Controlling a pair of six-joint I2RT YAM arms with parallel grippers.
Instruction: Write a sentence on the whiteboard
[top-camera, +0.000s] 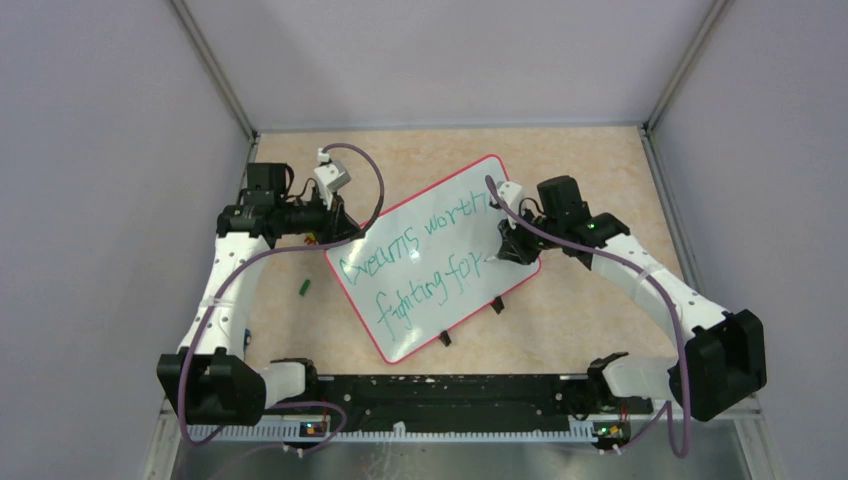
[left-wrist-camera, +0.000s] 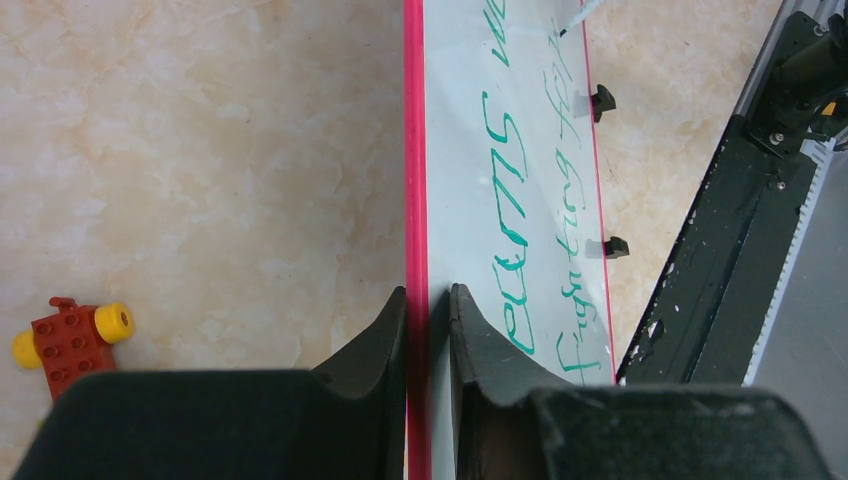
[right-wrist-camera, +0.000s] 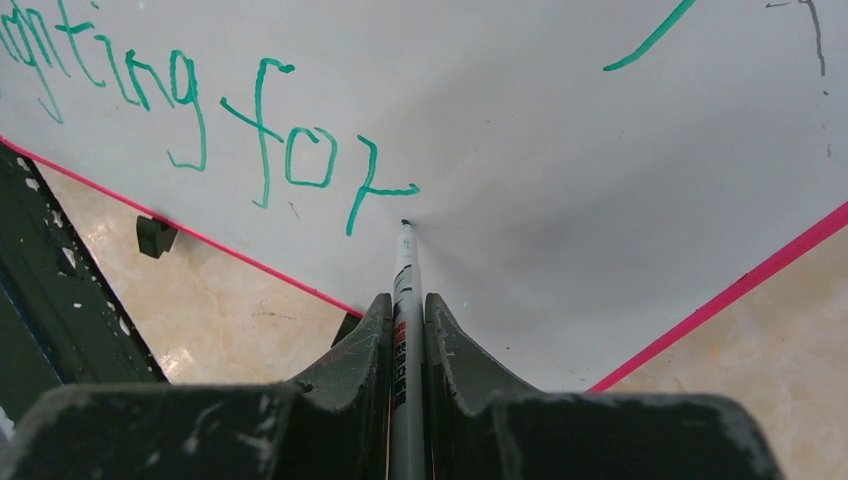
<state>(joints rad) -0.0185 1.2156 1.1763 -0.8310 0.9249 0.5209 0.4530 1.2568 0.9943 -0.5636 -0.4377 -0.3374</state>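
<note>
The whiteboard (top-camera: 440, 290), white with a thin red rim and black feet, lies tilted on the table. The sentence (top-camera: 420, 265) is in green marker in two lines, reading roughly "Dreams worth fighting for". My left gripper (top-camera: 335, 232) is shut on the board's top rim; in the left wrist view the left gripper (left-wrist-camera: 428, 300) pinches the red edge (left-wrist-camera: 416, 180). My right gripper (top-camera: 508, 245) is shut on a grey marker (right-wrist-camera: 404, 290). The marker tip rests on the board just after the "for" (right-wrist-camera: 300, 160).
A red and yellow toy brick (left-wrist-camera: 68, 335) lies on the table left of the board. A small green cap (top-camera: 304, 288) lies near the board's left side. The black rail (top-camera: 440, 395) with the arm bases runs along the near edge. Grey walls enclose the table.
</note>
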